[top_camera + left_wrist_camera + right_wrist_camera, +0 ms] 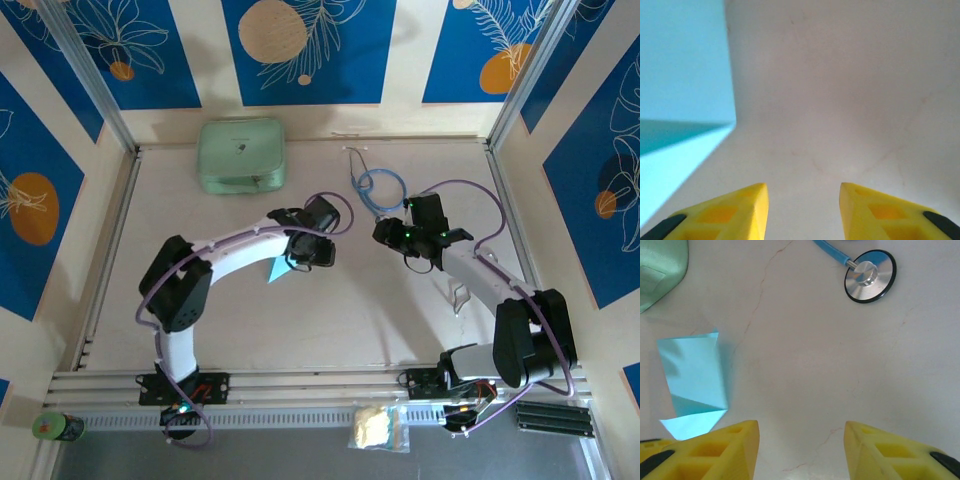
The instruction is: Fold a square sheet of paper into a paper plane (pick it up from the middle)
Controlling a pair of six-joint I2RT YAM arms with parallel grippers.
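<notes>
Left tool point(802, 188): yellow fingers stand a moderate gap apart, nothing between them. Bare pale surface point(380, 310) shows through the gap. Holds nothing.

Light-blue paper point(685, 65), left wrist view: sits up and to the left of the left finger, outside the gap. Two faces meet along a sharp crease, and a darker band runs beneath the upper face. Cannot tell whether the left finger touches the paper's lower edge.

Right tool point(801, 425): fingers also moderately apart, only bare surface between them. Holds nothing.

Right wrist view: the paper lies flat on the surface, beyond this tool's left finger. It is folded into a narrow upright strip with a slanted crease near its lower end and a paler flap below. The flap's lower edge runs behind the fingertip, so contact there cannot be judged.

Top view: a small blue triangle of the paper pokes out from under the left arm's wrist, near the middle of the surface. The right tool is off to its right, pointing toward it.

Mint-green case point(240, 155) is at the far left of the surface, well apart from the paper. Stethoscope point(380, 188) lies far centre, just beyond the right tool.
</notes>
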